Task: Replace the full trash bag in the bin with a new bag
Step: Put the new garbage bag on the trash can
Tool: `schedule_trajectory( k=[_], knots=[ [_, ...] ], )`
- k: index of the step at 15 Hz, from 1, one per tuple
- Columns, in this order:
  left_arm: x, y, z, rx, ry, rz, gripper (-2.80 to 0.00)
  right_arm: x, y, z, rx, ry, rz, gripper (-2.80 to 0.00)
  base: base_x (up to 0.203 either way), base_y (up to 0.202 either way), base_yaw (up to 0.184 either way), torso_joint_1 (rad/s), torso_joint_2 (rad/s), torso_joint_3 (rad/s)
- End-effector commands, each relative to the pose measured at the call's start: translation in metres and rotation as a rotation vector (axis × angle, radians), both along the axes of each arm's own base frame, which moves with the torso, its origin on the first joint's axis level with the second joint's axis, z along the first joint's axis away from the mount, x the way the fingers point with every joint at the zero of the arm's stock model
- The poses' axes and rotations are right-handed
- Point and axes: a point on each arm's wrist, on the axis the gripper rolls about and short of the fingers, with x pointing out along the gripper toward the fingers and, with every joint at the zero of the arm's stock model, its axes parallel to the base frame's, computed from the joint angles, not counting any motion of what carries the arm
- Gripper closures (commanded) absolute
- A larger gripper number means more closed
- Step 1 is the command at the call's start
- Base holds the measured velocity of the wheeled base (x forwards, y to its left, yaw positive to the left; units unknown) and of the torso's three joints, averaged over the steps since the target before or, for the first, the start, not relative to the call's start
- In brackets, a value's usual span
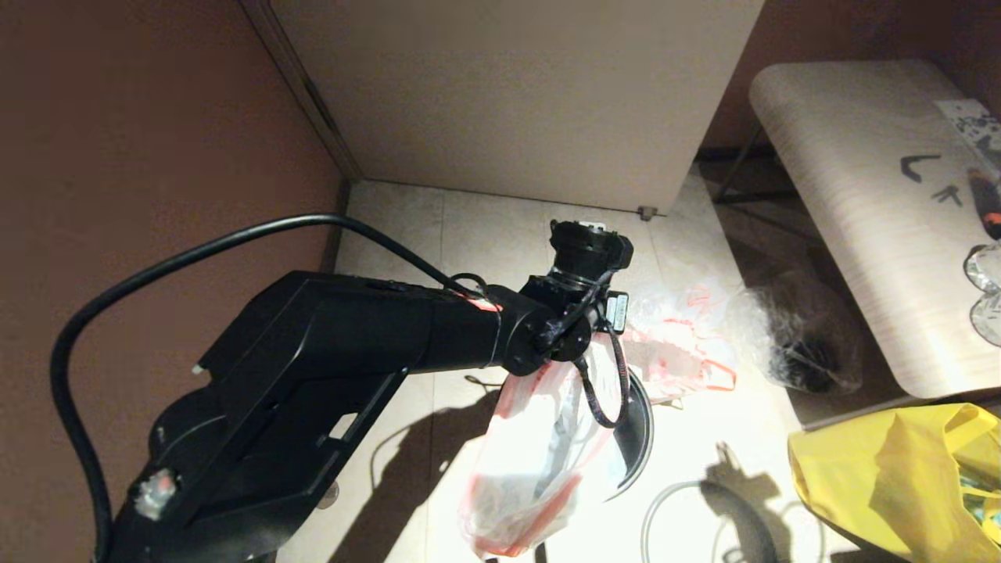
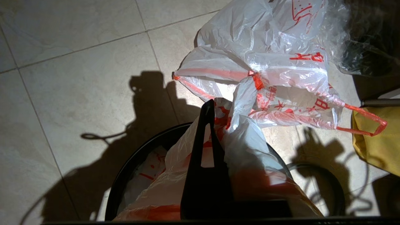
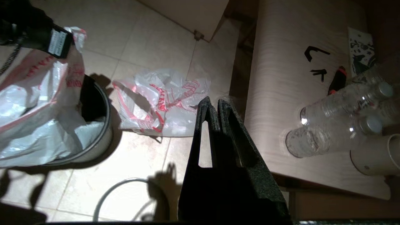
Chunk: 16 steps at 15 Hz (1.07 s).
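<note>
Gripping the gathered top of the full trash bag (image 2: pixel 250 147), left gripper (image 2: pixel 207 107) with fingers pressed together on the plastic, above the bin (image 2: pixel 131 165). Bag stretched upward from the bin mouth, lower part still inside it, red-orange edging visible at the bag bottom in head view (image 1: pixel 532 438). Left arm reaching in from the near left across the tiled floor (image 1: pixel 407 227).

Lying limp on the tiles just beside the bin, on its far side: the new bag (image 3: pixel 162 103), flattened, handles splayed, red print up. Not touching either gripper.

Hanging near the bench edge, right gripper (image 3: pixel 212 106): fingers together, nothing between them, tips pointing toward the new bag but apart from it.

On the floor nearer the robot, grey rim ring (image 3: pixel 125 193), loose, beside the bin. Yellow bag (image 1: pixel 899 469) at near right. Clear crinkly wrap (image 1: pixel 798 336) under the bench (image 1: pixel 844 203); clear bottles (image 3: pixel 337 125) standing on the bench top.
</note>
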Motion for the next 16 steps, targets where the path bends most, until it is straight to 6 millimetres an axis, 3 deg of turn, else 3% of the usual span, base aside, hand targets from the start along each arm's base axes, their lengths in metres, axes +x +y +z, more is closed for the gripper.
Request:
schedule_trajectory(
  k=[1, 5, 10, 13, 16],
  knots=[
    [0.003, 0.0, -0.006, -0.001, 0.009, 0.008, 0.0, 0.052, 0.002, 0.005, -0.026, 0.14, 0.011, 0.0, 0.0, 0.0, 0.0, 0.0, 0.0, 0.0],
    [0.009, -0.006, -0.018, -0.007, 0.016, 0.012, 0.0, 0.135, 0.029, 0.008, -0.124, 0.29, 0.022, 0.0, 0.0, 0.0, 0.0, 0.0, 0.0, 0.0],
    [0.016, -0.001, -0.023, -0.004, 0.024, 0.03, 0.0, 0.216, 0.076, -0.04, -0.101, 0.487, 0.084, 0.0, 0.0, 0.0, 0.0, 0.0, 0.0, 0.0],
    [0.024, 0.004, -0.03, -0.002, 0.039, 0.029, 0.0, 0.238, 0.095, -0.055, -0.025, 0.482, 0.106, 0.0, 0.0, 0.0, 0.0, 0.0, 0.0, 0.0],
    [0.024, 0.005, -0.03, -0.028, 0.052, 0.026, 0.0, 0.231, 0.105, -0.066, 0.154, 0.57, 0.204, 0.0, 0.0, 0.0, 0.0, 0.0, 0.0, 0.0]
  ],
)
